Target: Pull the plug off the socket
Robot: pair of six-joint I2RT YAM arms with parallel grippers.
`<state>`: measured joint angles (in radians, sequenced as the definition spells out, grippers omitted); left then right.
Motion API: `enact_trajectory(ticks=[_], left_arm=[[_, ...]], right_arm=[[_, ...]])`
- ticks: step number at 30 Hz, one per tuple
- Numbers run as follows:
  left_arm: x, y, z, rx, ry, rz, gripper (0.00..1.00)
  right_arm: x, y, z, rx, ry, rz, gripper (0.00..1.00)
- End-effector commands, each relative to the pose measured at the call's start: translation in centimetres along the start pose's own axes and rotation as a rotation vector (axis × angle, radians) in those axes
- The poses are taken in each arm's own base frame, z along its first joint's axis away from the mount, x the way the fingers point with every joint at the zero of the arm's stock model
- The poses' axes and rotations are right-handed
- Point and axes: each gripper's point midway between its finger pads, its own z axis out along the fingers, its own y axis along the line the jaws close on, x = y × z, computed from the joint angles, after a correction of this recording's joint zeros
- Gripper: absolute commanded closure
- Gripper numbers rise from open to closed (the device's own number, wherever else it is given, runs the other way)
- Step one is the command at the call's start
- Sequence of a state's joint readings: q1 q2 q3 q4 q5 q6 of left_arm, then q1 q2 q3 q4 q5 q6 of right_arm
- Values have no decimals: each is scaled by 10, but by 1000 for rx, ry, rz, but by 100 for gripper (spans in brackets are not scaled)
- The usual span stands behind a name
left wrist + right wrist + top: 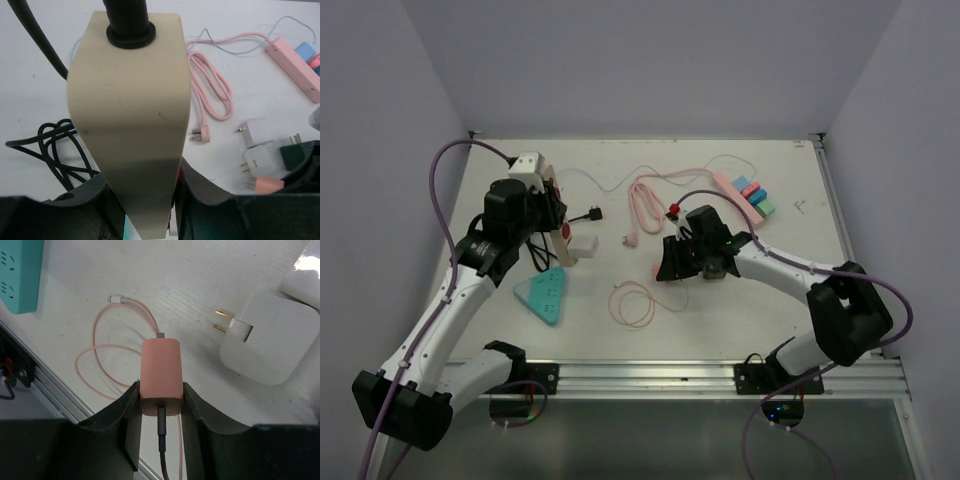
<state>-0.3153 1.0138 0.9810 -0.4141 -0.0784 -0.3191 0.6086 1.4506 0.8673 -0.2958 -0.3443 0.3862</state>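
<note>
A cream power strip (130, 115) with a black cord is clamped between my left gripper's (150, 200) fingers; in the top view the strip (552, 200) is held at the table's left, with the left gripper (558, 222) on it. My right gripper (160, 395) is shut on a salmon-pink charger plug (160, 372), which has a dark cable in its near end. The plug hangs free above the table, apart from the strip. Its prongs show at its far end. In the top view the right gripper (672, 262) is at the table's middle.
A white adapter (267, 337) lies prongs-out near the held plug. A teal power strip (545, 293) and a thin pink cable loop (632, 302) lie near the front. A pink power strip (745, 195) with its coiled cord (645, 205) lies at the back.
</note>
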Motion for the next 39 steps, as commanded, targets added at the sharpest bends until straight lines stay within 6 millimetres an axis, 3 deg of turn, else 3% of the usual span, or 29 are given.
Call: enact_trajectory(ticks=[1,4,5,6,7,10,13,19,25,26,32,39], left_arm=[[-38,-33,-21,166,-124,-40,100],[-36,-40,-26,208,-126,-51,100],[-35,-42,-28,224,-129,-48,100],[-35,-44,-30,235,-130,-48,100],[-35,-44,-32,239,-132,-48,100],[-33,-46,-35,254,-127,-40,100],[-30,-46,-35,258,-117,-34,100],[-30,-50,-40,284,-130,-25,100],[-41,-51,-45,296,-197,-25,100],[-43,-52,-46,299,-204,-24,100],[-47,-57,-46,327,-230,-29,100],[-50,-58,-42,334,-258,-30,100]], right_arm=[[-32,31,18,-176,-111,41,96],[-31,15,32,-112,-100,62,82],[-32,12,33,-91,-94,53,61],[-34,8,33,-63,-95,48,51],[-32,7,31,-46,-79,44,34],[-44,16,13,-46,-107,-7,15],[-50,31,-7,-50,-122,-88,5],[-61,83,-35,-148,-180,-141,2],[-93,129,-62,-297,-365,140,1],[-90,130,-60,-313,-359,248,1],[-107,152,-64,-378,-430,480,1],[-106,159,-39,-359,-377,640,1]])
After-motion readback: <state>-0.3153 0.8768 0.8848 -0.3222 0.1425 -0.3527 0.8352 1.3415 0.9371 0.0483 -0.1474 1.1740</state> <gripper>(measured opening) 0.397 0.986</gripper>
